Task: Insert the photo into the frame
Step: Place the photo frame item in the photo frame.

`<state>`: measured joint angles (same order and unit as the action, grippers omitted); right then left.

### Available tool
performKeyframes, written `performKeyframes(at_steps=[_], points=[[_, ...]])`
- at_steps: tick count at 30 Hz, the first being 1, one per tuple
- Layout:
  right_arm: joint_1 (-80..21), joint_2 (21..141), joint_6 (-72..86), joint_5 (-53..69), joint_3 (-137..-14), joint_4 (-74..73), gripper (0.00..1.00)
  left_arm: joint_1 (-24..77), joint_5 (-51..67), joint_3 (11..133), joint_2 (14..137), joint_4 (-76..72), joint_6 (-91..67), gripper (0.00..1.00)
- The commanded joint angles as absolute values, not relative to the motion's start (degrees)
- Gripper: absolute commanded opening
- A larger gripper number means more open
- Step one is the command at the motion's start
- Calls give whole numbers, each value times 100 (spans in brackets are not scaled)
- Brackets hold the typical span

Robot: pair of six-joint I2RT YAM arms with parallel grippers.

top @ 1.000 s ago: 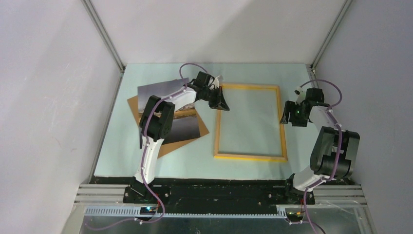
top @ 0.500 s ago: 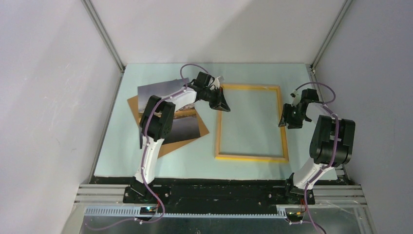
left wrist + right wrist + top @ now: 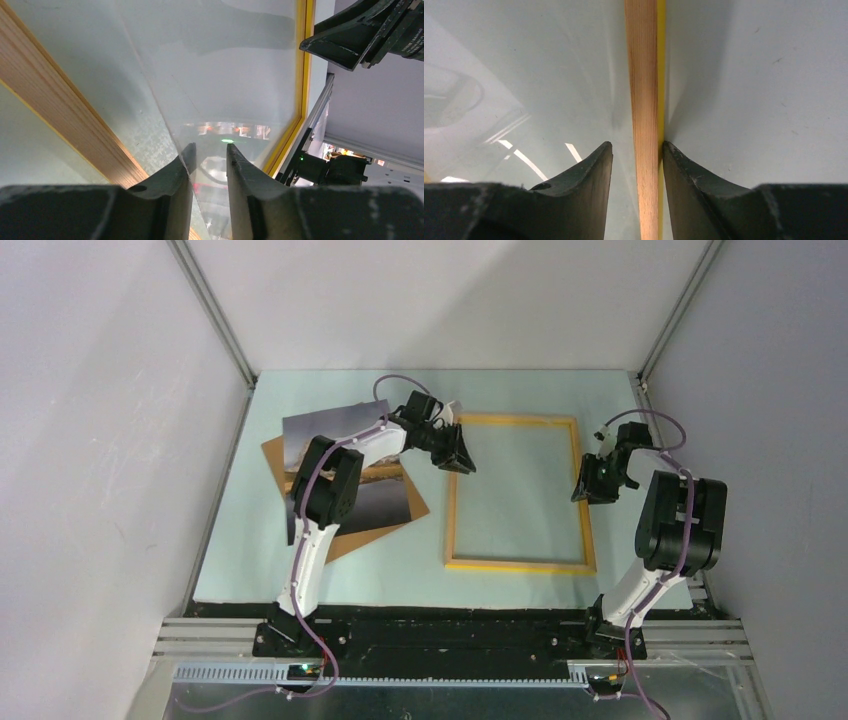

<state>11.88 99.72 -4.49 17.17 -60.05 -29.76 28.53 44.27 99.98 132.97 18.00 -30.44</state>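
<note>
Tabletop (image 3: 520, 390) of matte pale green, seen from above, with plain grey walls around it. Near the middle lies the frame (image 3: 518, 565), a large thin rectangle of narrow yellow-orange wood, flat on the table with its long sides running away from the arms. The surface inside it looks glossy and throws back reflections, like a clear pane (image 3: 225, 60).

The left gripper (image 3: 462, 462) hangs over the upper part of the frame's left rail. Its wrist camera shows two black, scuffed, wedge-shaped fingers (image 3: 175, 185) standing a narrow slit apart just inside that rail, whose pale wood grain runs in fine straight lines (image 3: 55, 105). A thin straight line in the glossy surface runs up to the left fingertip; whether anything sits in the slit cannot be told.

The right gripper (image 3: 582, 490) is at the middle of the frame's right rail. From its wrist camera its fingers (image 3: 584, 175) straddle the rail (image 3: 642, 60), spread a little wider than the wood. The right one is just at the rail's painted yellow side, and the left one stands apart from the bare grained face, so the rail is not pinched.

The photo (image 3: 385, 502), a thin print in grey and brown tones, lies well to the left of the frame. It rests askew on a flat brown backing board (image 3: 272, 455), partly under the left arm.
</note>
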Motion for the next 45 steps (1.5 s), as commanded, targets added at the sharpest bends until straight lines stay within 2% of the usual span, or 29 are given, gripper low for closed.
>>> performKeyframes(at_steps=[1,4,8,24,36,45], points=[[1160,10064,-439,1905,-6192,-2958,45,2926,4495,10228,13273,1731,-2976,35],[1168,10076,-439,1943,-6190,-2964,44,2928,4454,10203,13259,1727,-2965,42],[1177,10088,-436,1968,-6192,-2965,44,2935,4412,10143,13247,1731,-2982,45],[1222,10094,-441,1951,-6198,-2982,43,2948,4154,9643,12918,1731,-3154,46],[1230,10106,-448,1951,-6202,-3005,43,3014,4194,9511,12890,1724,-3334,39],[1230,10096,-455,1942,-6202,-3015,43,3051,4238,9324,12776,1730,-3434,22]])
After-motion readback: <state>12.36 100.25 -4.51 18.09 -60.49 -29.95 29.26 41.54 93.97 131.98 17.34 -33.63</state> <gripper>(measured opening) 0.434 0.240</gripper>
